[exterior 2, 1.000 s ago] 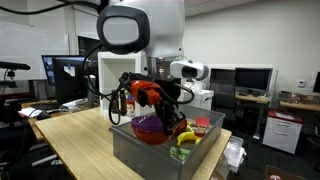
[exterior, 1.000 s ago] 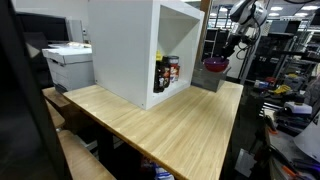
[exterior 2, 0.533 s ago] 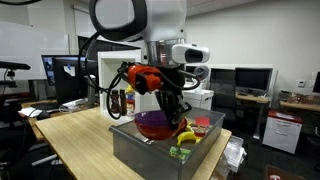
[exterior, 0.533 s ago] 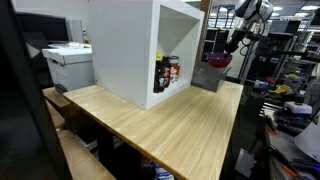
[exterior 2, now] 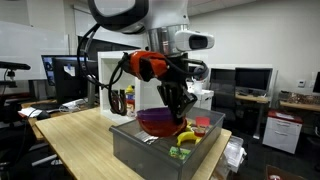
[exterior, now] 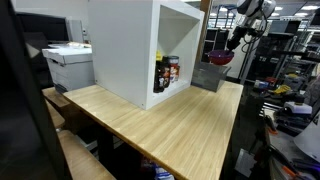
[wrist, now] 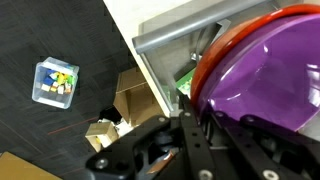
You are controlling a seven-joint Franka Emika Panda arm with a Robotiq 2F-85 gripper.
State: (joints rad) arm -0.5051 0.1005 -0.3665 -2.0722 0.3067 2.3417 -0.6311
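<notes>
gripper (exterior 2: 172,110): clamped on bowl rim | bowl (exterior 2: 153,123): purple inside, red rim, hanging just over bin (exterior 2: 140,155), 9 o'clock of banana (exterior 2: 186,135) | progress: bowl lifted off bin contents, not yet set down anywhere | cabinet (exterior: 140,50): 9 o'clock of bowl in an exterior view, cans inside

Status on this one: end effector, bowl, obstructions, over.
End effector shut on bowl rim. Bowl held over grey bin. Banana in bin, close beside bowl.
</notes>
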